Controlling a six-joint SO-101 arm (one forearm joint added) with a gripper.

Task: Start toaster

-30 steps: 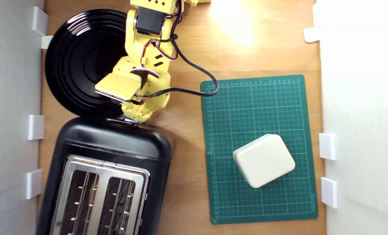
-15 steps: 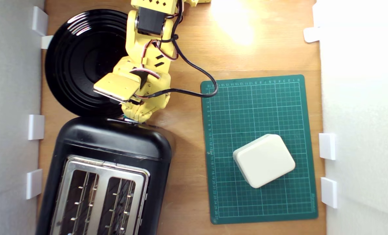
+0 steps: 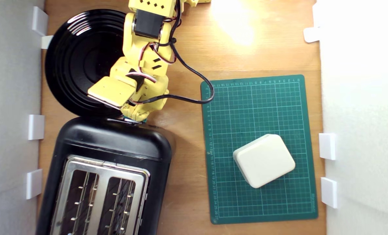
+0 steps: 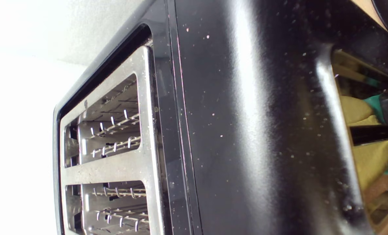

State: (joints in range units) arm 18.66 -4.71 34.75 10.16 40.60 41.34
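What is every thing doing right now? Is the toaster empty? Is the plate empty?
toaster: upright, both slots empty.
lever: mostly hidden under the hand, position unclear.
hand: down at the toaster's end, open or shut unclear.
black plate: flat, nothing seen on it.
cream box: closed, lying on the mat.
green mat: flat on the table.

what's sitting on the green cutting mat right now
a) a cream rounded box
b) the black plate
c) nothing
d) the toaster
a: in the exterior view the cream box lies on the green mat, while the toaster and the black plate stand on the wood off to the exterior view's left.
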